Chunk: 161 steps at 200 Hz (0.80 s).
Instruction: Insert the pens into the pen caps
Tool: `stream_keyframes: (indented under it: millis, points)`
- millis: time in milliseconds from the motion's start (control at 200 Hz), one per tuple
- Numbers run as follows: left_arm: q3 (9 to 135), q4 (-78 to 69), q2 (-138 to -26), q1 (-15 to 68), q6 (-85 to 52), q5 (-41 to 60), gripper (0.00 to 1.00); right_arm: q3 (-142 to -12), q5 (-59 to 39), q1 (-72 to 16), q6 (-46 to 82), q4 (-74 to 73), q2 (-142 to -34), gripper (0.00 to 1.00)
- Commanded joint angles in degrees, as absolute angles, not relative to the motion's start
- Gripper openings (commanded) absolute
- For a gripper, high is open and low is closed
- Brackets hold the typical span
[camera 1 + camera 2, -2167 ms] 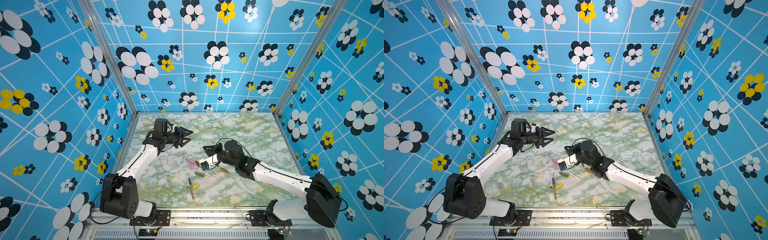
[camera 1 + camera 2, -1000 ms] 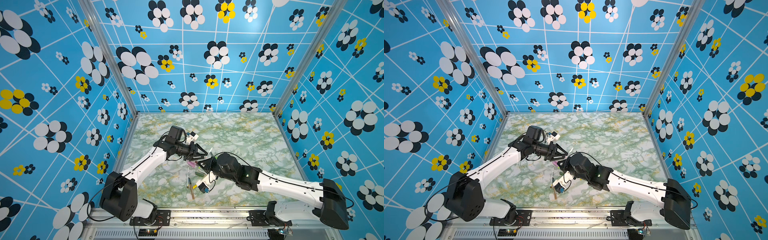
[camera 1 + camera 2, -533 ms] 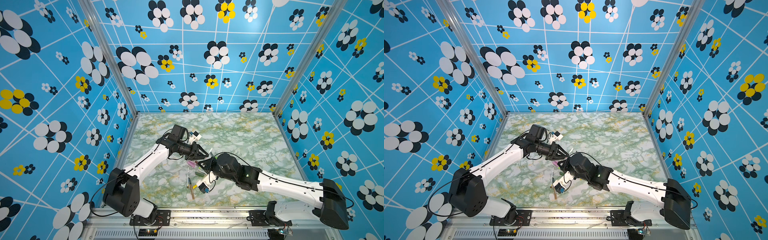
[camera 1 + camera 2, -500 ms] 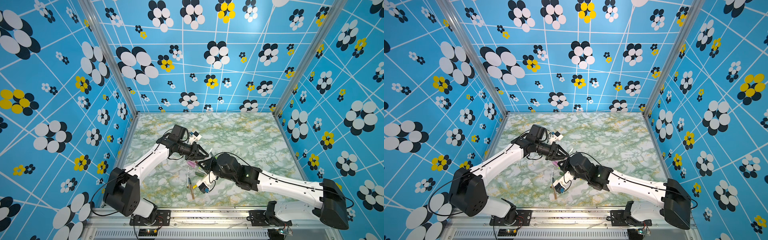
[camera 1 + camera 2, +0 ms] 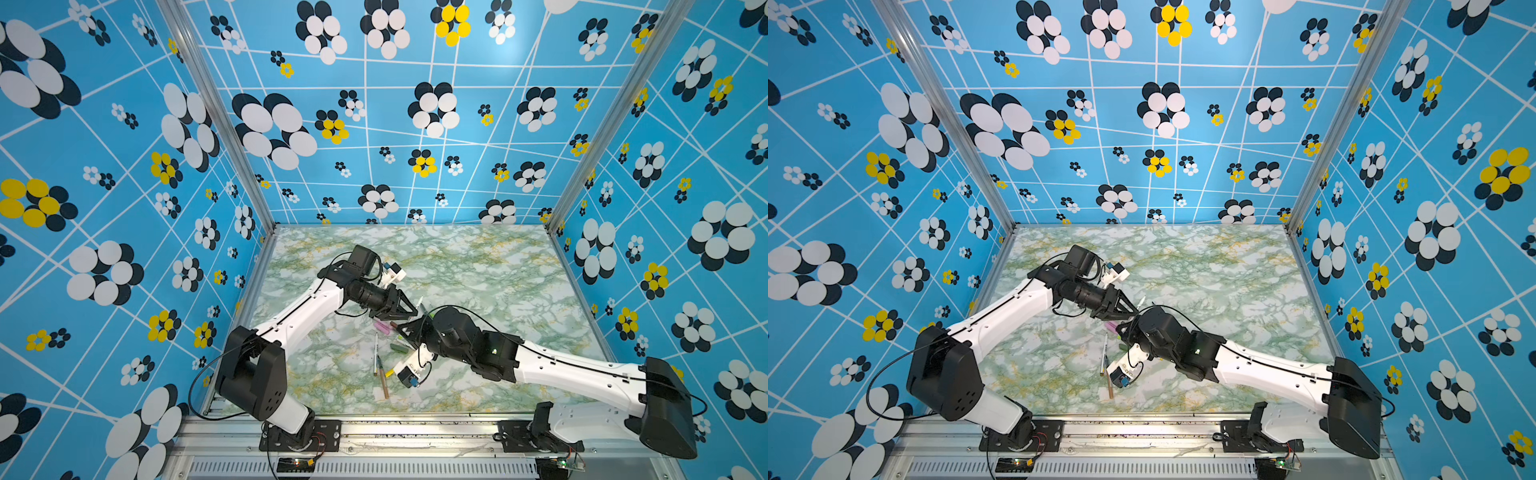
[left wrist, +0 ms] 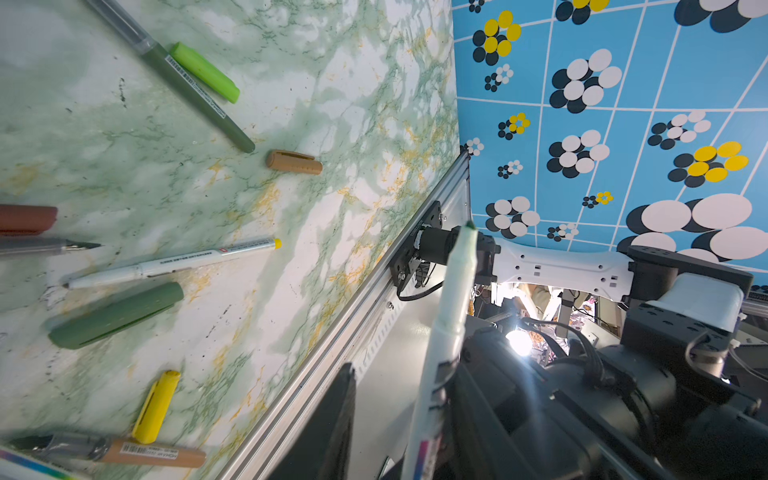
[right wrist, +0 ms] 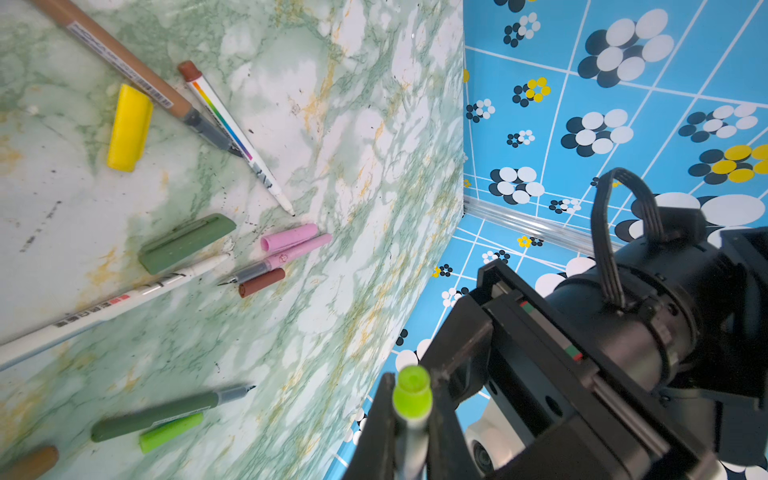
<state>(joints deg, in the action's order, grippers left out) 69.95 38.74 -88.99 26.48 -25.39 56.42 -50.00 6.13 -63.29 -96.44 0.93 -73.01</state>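
Marbled table (image 5: 478, 266), frame centre: right gripper (image 7: 411, 388) clamps white pen (image 6: 451, 316), likely light, slick, best gripped mid-barrel; left gripper (image 5: 409, 312) indeterminate.

Both top views are bright and evenly lit, with only faint, soft shadows on the table (image 5: 478, 266). Wall (image 5: 124, 166) lines around the table bow toward the frame edges. In the left wrist view, a light (image 6: 519, 343) beyond the table's edge flares white, and the pen (image 6: 446, 332) nearest the lens looks soft.
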Motion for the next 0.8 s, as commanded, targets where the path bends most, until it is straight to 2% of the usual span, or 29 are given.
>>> stream_keyframes:
  millis: [0, 35, 60, 110, 255, 800]
  points:
    - [71.27, 42.46, -89.32, 25.56, -23.15, 52.09, 0.42, -52.03, 7.33, -63.89, -96.35, -0.26, -73.2, 0.0]
    - [71.23, 42.36, -88.92, 25.28, -23.38, 51.74, 0.42, -52.03, 7.53, -63.89, -96.24, -0.26, -73.15, 0.0]
    - [71.24, 42.28, -88.63, 25.08, -23.47, 51.37, 0.5, -52.1, 7.6, -63.85, -96.19, -0.26, -73.13, 0.0]
    - [71.28, 42.19, -87.86, 24.8, -23.63, 50.75, 0.56, -52.12, 7.88, -63.9, -96.1, -0.26, -73.1, 0.0]
    - [71.63, 43.24, -86.3, 23.93, -23.01, 47.78, 0.59, -52.38, 8.0, -63.9, -96.03, -0.18, -73.12, 0.0]
    - [72.07, 42.58, -89.46, 26.59, -26.07, 51.62, 0.57, -53.7, 7.82, -63.91, -96.5, -0.98, -74.67, 0.0]
